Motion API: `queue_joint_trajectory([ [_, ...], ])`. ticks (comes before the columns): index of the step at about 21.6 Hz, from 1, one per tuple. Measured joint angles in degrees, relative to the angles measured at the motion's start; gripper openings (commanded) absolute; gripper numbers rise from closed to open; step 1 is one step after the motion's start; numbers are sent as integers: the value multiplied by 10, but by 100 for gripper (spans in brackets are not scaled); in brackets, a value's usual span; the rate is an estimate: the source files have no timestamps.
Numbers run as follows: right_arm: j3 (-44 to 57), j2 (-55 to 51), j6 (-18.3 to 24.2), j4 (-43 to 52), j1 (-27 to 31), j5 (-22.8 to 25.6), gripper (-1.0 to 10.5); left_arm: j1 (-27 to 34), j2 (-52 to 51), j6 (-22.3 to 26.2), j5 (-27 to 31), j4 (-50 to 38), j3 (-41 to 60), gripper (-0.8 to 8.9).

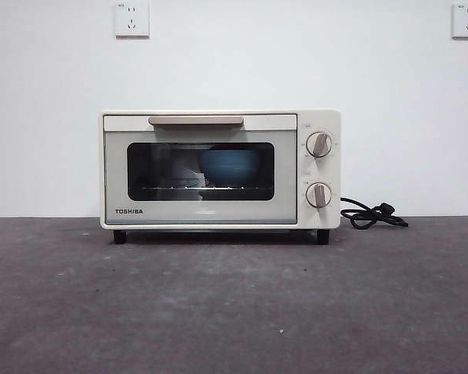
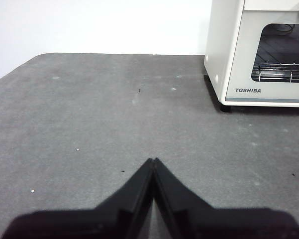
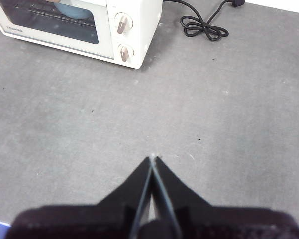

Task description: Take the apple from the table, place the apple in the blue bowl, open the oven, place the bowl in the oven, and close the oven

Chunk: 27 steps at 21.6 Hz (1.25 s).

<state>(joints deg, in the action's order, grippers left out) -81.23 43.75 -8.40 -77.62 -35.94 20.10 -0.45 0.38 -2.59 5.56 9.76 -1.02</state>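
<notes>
My left gripper (image 2: 153, 160) hangs over the bare table (image 2: 89, 124) with its two black jaws pressed together, pinching nothing, and the oven (image 2: 258, 55) stands well ahead of it and off to one side, cut off by the edge of that wrist view so that I see only one cream side wall, part of the dark glass door and the Toshiba lettering. My right gripper (image 3: 152, 158) is likewise closed tip to tip and empty, above open table, with the oven (image 3: 134, 35) far ahead of it and the coiled black power cord (image 3: 201, 25) lying beyond its knob end. From the front the oven (image 1: 220, 168) has its door shut under the tan bar handle (image 1: 195, 121). Through the glass I can make out the blue bowl (image 1: 229, 167) sitting on the wire rack (image 1: 179, 188), dimmed by the tinted pane and by reflections. The apple is hidden from me; I cannot tell from any view whether it lies inside the bowl. Neither of my arms shows in the front view.
</notes>
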Motion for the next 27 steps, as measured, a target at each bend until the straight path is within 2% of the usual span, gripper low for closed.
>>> queue_joint_trajectory([
  [10,0,0,0,0,0,3,1,0,1,0,0,0,0,-3],
  [12,0,0,19,1,10,39,1,0,1,0,0,0,0,-3],
  [14,1,-3,43,26,44,50,1,0,1,0,0,0,0,-3],
  [17,45,-30,65,140,121,5,1,0,3,0,0,-1,0,-3],
  [21,214,-119,143,341,210,-134,1,0,3,0,0,-2,0,-3],
  [23,291,-154,167,410,231,-163,1,0,4,0,0,-2,0,-3],
  [27,458,-220,181,559,268,-170,1,0,4,0,0,-2,0,-3],
])
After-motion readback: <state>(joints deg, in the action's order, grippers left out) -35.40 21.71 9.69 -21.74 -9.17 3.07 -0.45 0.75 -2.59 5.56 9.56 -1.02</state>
